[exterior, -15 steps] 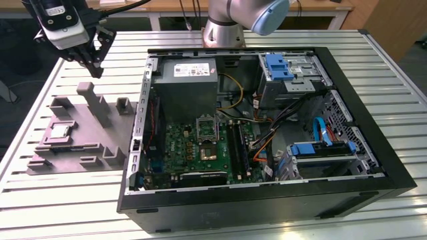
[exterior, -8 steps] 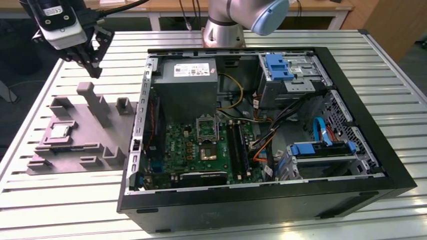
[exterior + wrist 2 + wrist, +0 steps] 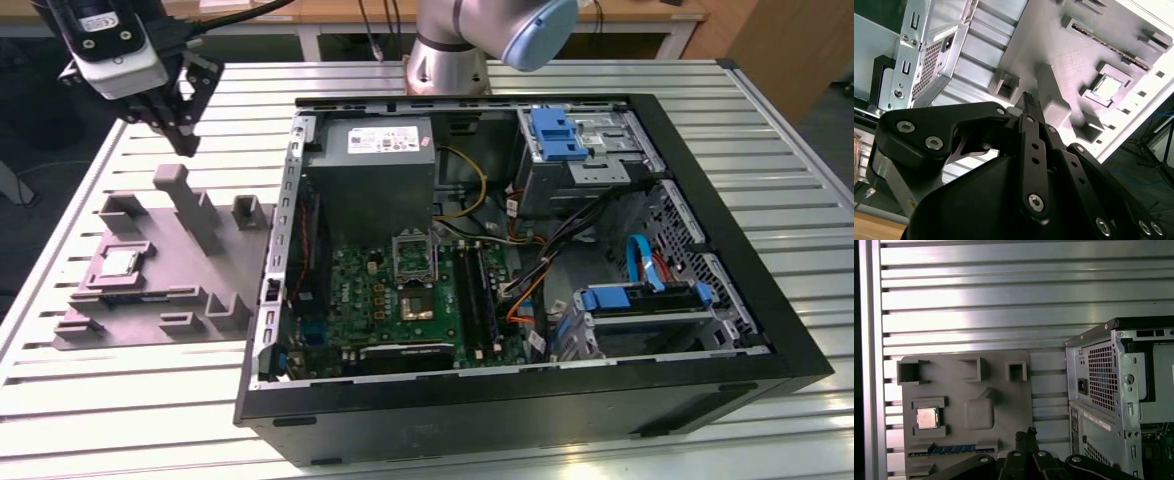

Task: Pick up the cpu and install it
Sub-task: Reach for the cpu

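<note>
Above tray (image 3: 163, 272), end effector (image 3: 183, 140) downward

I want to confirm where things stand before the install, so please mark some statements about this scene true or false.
1. The cpu lies in a recess of the grey tray. True.
2. The gripper is holding the cpu. False: its jaws are shut on nothing, and it hangs above the tray, apart from the cpu.
3. The computer case lies open, with its green motherboard exposed. True.
4. The tray sits inside the case. False: it rests on the slatted table beside the case, on the exterior view's left.
</note>
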### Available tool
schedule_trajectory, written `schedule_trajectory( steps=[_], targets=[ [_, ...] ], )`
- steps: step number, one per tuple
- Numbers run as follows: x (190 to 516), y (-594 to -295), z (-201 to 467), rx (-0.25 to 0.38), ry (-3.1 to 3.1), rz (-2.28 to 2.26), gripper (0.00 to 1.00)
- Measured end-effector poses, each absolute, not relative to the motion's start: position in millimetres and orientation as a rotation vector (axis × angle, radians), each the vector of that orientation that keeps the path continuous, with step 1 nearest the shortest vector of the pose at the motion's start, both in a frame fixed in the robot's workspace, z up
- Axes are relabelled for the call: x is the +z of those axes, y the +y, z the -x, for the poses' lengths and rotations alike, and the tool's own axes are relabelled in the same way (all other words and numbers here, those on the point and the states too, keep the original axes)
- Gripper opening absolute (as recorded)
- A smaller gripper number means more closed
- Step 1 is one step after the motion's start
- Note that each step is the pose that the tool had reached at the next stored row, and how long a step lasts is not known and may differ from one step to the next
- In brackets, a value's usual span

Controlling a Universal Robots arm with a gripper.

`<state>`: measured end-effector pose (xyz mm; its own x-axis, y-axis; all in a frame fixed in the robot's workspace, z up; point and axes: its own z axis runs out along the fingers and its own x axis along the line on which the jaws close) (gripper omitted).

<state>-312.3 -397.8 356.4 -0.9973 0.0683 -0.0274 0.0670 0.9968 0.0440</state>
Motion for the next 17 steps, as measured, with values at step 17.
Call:
schedule_trajectory(
  steps=[17],
  targets=[
    [356.3, -397.8, 317.7, 0.067, 3.110, -0.105, 0.11]
  ],
)
